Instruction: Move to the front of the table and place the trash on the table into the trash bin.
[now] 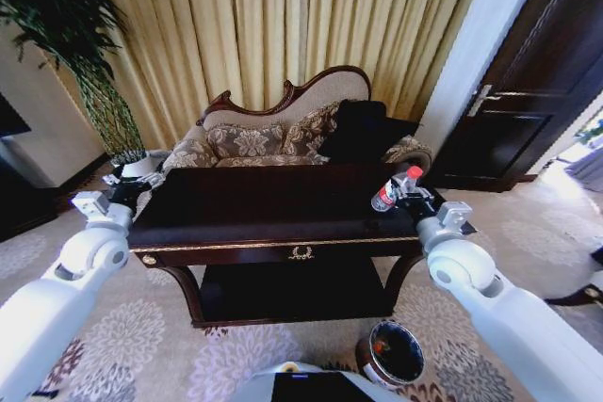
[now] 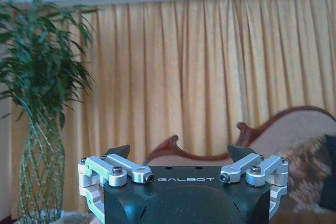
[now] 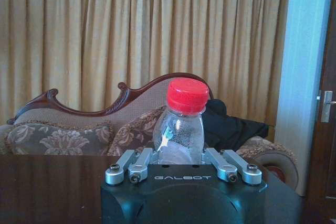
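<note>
At two o'clock over the table point(image 1: 264, 209), our right gripper point(image 3: 181, 156) pinches the clear bottle point(image 3: 180, 124) by its body, red cap up. Our left gripper point(image 2: 178, 153) hangs spread at ten o'clock. Down at five o'clock stands the trash bin point(image 1: 396, 355).

The table point(image 1: 273, 223), dark and glossy with gold trim (an emblem on its front), stands below a clear red-capped bottle point(image 1: 390, 191) held over its right edge, tilted, clamped in the right gripper point(image 1: 403, 191). The trash bin point(image 1: 396, 353) stands on the carpet before the table's right front corner.
</note>
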